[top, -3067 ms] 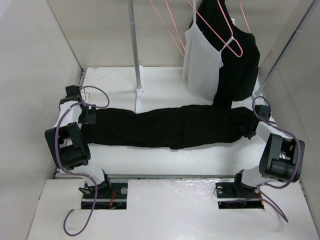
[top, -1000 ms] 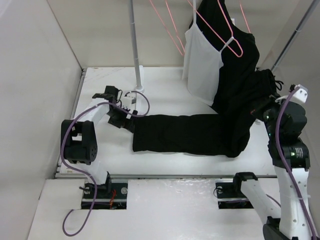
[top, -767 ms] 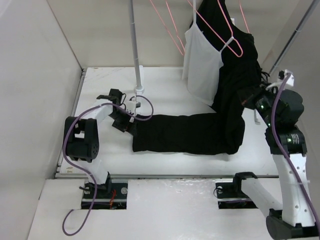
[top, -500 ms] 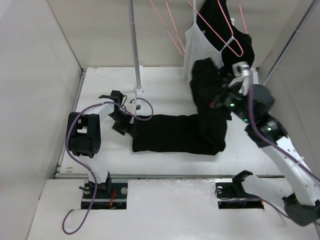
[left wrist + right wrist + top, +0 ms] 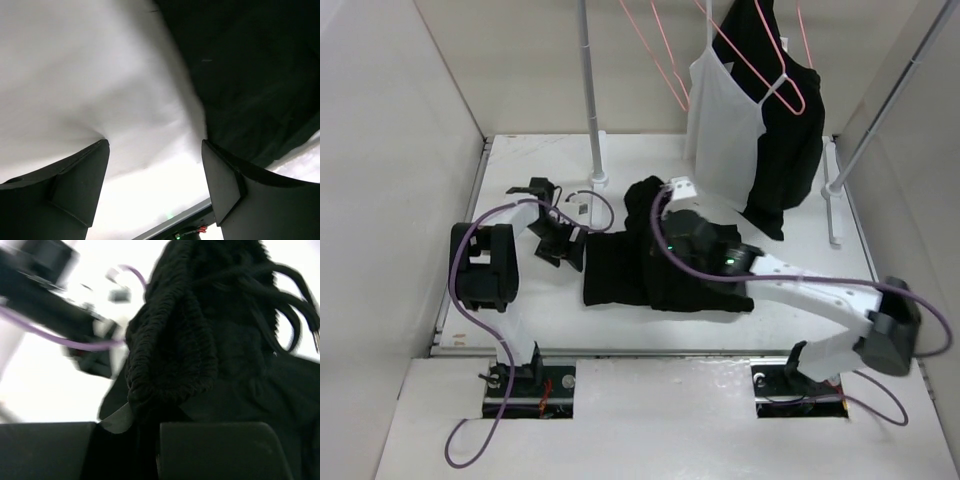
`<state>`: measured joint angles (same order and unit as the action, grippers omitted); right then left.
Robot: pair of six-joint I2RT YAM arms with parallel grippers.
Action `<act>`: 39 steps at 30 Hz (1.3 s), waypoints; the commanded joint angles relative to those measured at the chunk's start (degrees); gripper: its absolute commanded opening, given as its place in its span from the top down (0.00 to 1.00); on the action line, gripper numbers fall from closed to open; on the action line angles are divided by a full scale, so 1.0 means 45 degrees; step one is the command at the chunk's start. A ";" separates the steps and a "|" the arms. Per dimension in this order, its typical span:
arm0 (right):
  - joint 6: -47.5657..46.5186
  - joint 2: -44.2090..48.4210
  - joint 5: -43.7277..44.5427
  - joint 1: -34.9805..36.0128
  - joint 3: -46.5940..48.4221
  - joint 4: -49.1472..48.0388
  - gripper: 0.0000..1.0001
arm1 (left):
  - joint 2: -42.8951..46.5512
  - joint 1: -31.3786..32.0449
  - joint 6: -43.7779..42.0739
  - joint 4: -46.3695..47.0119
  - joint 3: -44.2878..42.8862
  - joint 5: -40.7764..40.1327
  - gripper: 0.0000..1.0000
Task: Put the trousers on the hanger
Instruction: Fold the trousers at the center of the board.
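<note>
The black trousers (image 5: 670, 270) lie folded in a heap mid-table. My right gripper (image 5: 655, 205) is shut on their ribbed waistband end, held over the heap's left part; in the right wrist view the gathered waistband (image 5: 190, 340) and its drawstrings fill the picture above my gripper (image 5: 150, 440). My left gripper (image 5: 567, 248) is open and empty just left of the trousers' left edge. In the left wrist view it (image 5: 155, 190) shows only white table between the fingers, with the trousers (image 5: 250, 75) at the upper right. An empty pink wire hanger (image 5: 660, 55) hangs at the back.
A white camisole (image 5: 720, 120) and a black top (image 5: 795, 140) hang at the back right on another pink hanger (image 5: 775, 80). One rack pole (image 5: 590, 90) stands at the back centre, another pole (image 5: 880, 100) at the right. White walls close in on both sides.
My right gripper has carried the waistband end up from the far right and over to the left, folding the trousers onto themselves. My left gripper has moved to the right and slightly down.
</note>
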<state>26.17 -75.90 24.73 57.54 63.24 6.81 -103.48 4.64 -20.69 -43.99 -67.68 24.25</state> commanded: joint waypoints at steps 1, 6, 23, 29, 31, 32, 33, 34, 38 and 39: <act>0.0512 -0.2128 0.3172 0.0709 0.1080 -0.1200 1.00 | 0.0105 -0.0231 0.0046 -0.0245 -0.0605 -0.0446 0.29; 0.0277 -0.4400 0.5200 0.1897 0.2954 -0.0017 1.00 | -0.0149 -0.0484 0.0046 -0.0381 -0.0857 -0.0448 0.29; 0.2191 0.1726 0.7512 -0.0264 0.2490 0.4793 1.00 | 0.0827 0.1132 -0.0191 -0.1010 -0.1681 0.1725 0.00; 0.3087 0.3814 0.7766 -0.2080 0.1981 0.6356 1.00 | 0.0574 0.3087 0.1685 0.2036 0.0740 -0.3213 0.00; 0.3090 0.4499 0.7611 -0.3828 0.1535 0.6960 1.00 | 0.0439 0.3632 0.1843 0.2972 0.1134 -0.5200 0.00; 0.3090 0.4909 0.7436 -0.4518 0.1397 0.7080 1.00 | 0.0437 0.3636 0.1843 0.3152 0.1250 -0.5561 0.00; 0.2916 0.5822 0.7434 -0.5221 0.1241 0.7081 1.00 | 0.0244 0.3636 0.1843 0.3154 0.1251 -0.5700 0.00; 0.2411 0.6276 0.7434 -0.6562 0.1123 0.6752 1.00 | 0.0126 0.3636 0.1959 0.3154 0.1116 -0.5817 0.00; -0.0633 0.7958 0.7608 -0.8698 0.1005 0.5058 1.00 | -0.0188 0.3326 0.1961 0.3154 0.0881 -0.5935 0.01; -0.1453 0.7960 0.7784 -0.8820 0.1198 0.4663 1.00 | -0.0323 0.3091 0.1845 0.3154 0.0880 -0.5936 0.03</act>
<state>30.63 -43.55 57.10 20.47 66.37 35.88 -101.82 21.10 -12.75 -32.97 -64.34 4.01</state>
